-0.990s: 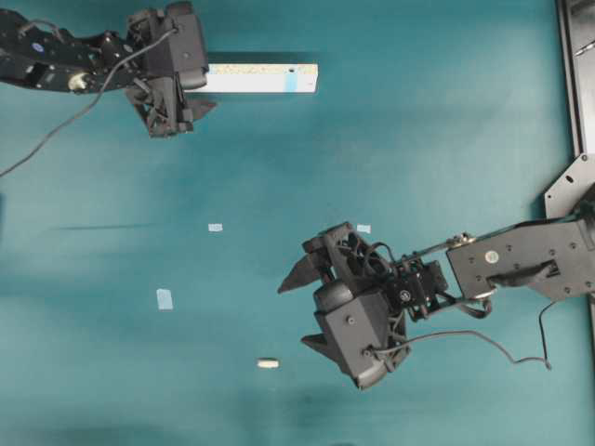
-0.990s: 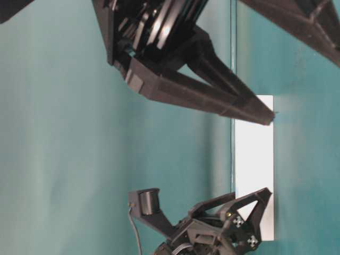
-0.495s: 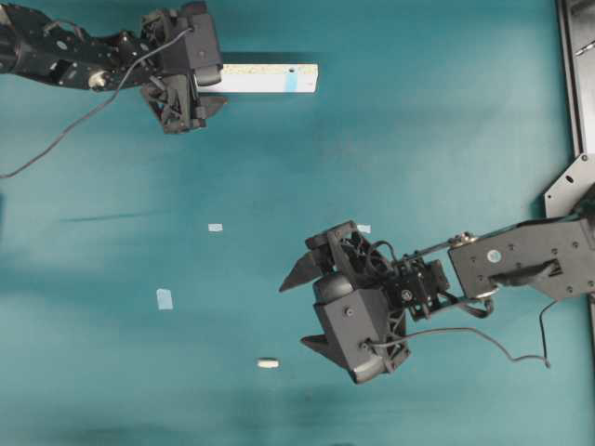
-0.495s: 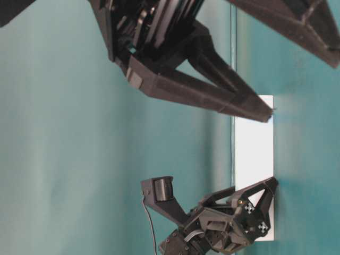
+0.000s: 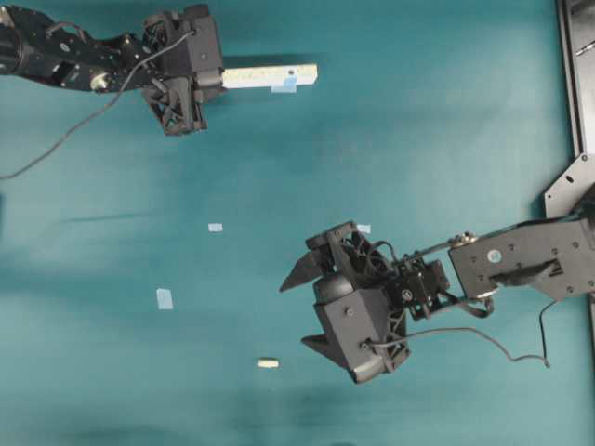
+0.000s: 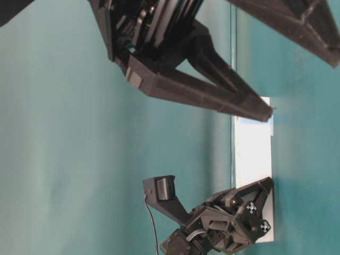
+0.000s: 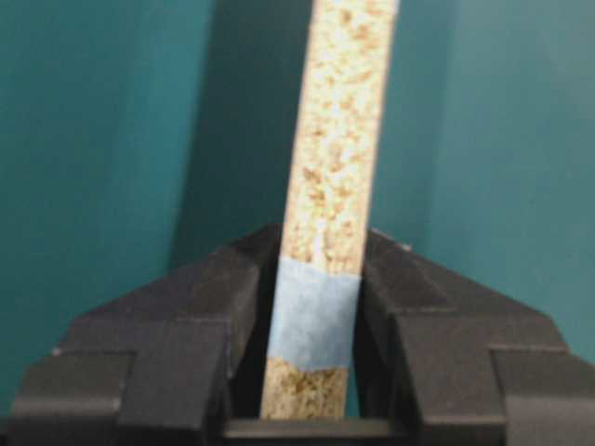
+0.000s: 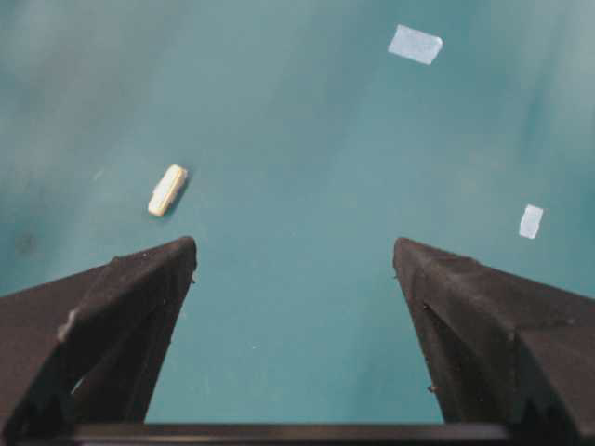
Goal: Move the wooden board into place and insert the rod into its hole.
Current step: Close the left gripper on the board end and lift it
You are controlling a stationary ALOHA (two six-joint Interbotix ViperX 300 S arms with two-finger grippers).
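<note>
Wooden board [image 5: 270, 76] now tipped on edge, clamped by left claw [image 5: 216, 82]; right claw [image 5: 302, 311] gapes empty.

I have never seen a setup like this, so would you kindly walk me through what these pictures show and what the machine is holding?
These are two black robot arms over a teal table, each ending in a two-fingered gripper. One picture looks straight down, one looks from table level, and two come from cameras on the wrists.

From above, the left gripper at the top has shut on one end of the wooden board, a long pale plank. Its wrist camera shows the fingers clamped on the board's speckled edge, at a band of blue tape.

The right gripper, lower down, is open and holds nothing. Its wrist camera looks between the spread fingers at the rod, a tiny cream peg lying loose, and at small blue tape squares stuck on the table.
</note>
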